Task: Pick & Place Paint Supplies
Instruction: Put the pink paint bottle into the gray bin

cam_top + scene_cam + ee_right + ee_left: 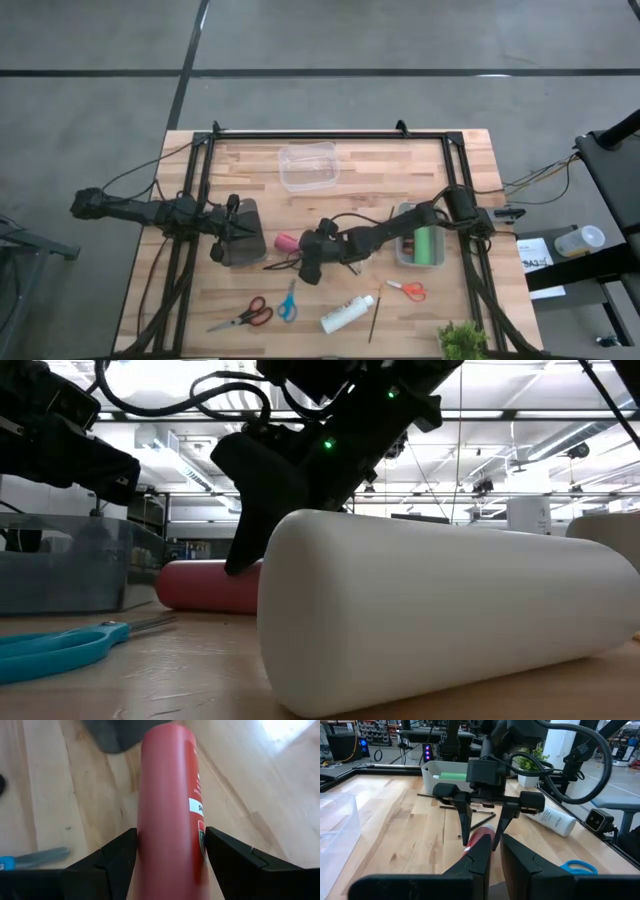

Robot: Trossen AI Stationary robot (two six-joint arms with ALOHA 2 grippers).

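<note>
Near the middle of the wooden table (250,170): red paint bottle (287,241), lying on its side on the bare boards, label turned to the right in the right wrist view. Straddled by the right gripper (171,835), one dark finger (117,852) on each side of the barrel, about half open. Cannot tell whether the pads press the plastic or merely flank it. Not lifted, resting on the wood.

Just beyond one end of the bottle, facing it: left gripper (495,845), fingers drawn almost together with only a narrow slit between, nothing in that slit. Pointed straight at the right gripper from the opposite side.

Farther toward the near edge: white paint bottle (347,314), also on its side, filling the foreground of the low view, with the red one behind it. Just beside its cap end, a thin brush (375,318). Left of these, blue-handled scissors (288,300), then red-handled scissors (243,316). To the right, a smaller pair of red scissors (408,290).

At the right side, under the right arm: white bin (405,258) holding a green bottle (428,245), laid lengthwise.

Toward the far edge, well apart from both grippers: clear plastic container (308,165). At the near right corner: small green plant (462,342).
</note>
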